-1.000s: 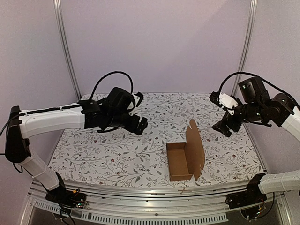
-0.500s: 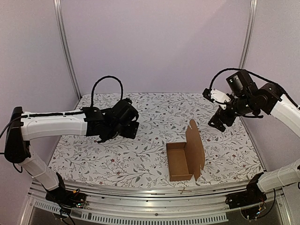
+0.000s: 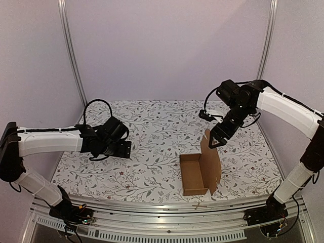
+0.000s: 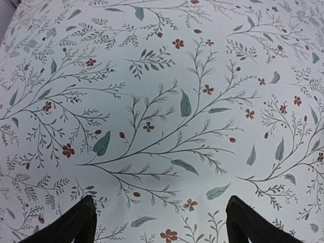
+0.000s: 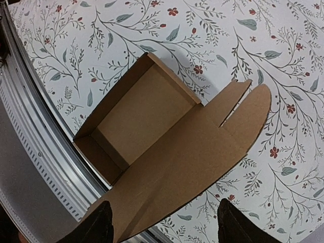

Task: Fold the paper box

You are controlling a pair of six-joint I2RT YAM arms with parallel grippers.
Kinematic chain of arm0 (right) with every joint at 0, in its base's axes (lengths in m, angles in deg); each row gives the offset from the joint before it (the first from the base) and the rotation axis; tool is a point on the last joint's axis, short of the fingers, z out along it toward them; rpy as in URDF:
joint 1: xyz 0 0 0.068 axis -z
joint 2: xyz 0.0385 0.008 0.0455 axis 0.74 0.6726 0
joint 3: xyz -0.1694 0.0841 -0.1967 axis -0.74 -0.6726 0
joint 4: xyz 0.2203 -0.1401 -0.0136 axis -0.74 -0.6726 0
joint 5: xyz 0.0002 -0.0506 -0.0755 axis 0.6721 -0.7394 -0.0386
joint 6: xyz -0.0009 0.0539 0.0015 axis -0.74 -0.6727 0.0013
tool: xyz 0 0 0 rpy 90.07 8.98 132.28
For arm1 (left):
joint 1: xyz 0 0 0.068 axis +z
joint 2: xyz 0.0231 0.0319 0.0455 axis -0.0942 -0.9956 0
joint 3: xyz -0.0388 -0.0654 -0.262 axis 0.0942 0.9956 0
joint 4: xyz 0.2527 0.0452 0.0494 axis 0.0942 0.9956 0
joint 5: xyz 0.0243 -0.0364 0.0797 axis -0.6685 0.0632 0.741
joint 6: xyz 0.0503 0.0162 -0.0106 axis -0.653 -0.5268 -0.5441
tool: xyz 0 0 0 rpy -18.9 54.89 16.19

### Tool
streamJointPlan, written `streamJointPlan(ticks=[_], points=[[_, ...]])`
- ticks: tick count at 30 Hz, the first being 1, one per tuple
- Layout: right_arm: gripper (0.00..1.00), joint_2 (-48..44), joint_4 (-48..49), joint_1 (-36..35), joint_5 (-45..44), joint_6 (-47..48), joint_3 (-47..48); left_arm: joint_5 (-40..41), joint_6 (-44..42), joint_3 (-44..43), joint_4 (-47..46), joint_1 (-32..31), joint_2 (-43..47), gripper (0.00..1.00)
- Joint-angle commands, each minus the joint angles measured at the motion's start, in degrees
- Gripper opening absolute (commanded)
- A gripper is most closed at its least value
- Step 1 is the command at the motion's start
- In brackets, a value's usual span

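The paper box (image 3: 200,169) is plain brown cardboard, an open tray near the table's front edge with its lid flap standing up on its right side. In the right wrist view the box (image 5: 152,131) shows its empty tray and the flap below the fingers. My right gripper (image 3: 216,137) is open and hovers just above the far end of the flap, not touching it. Its fingertips (image 5: 98,223) frame the flap in the wrist view. My left gripper (image 3: 121,149) is open and empty, low over the cloth at the left, far from the box; its gripper (image 4: 161,223) shows only cloth.
A floral patterned cloth (image 3: 152,152) covers the table. A metal rail (image 3: 167,205) runs along the front edge, close to the box's near end. Pale walls and two upright poles stand behind.
My right gripper has swung left and down from the far right to just above the flap's far end. My left gripper has drawn back left and lowered toward the cloth.
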Motion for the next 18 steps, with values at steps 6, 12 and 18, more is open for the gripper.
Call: streamJointPlan(ticks=[6,12,18], points=[[0.33,5.7,-4.0,-5.7,2.2,0.5,2.5,-4.9,-5.3,-2.1,-4.6,-0.2,4.6,0.80],[0.05,11.4,-6.1,-6.9,0.0,2.0,10.2,-20.8,-20.9,4.5,-22.6,-2.1,8.8,0.83],[0.00,16.5,-4.6,-6.9,-0.4,5.7,13.1,-31.3,-27.8,9.6,-37.8,-2.3,7.1,0.87]])
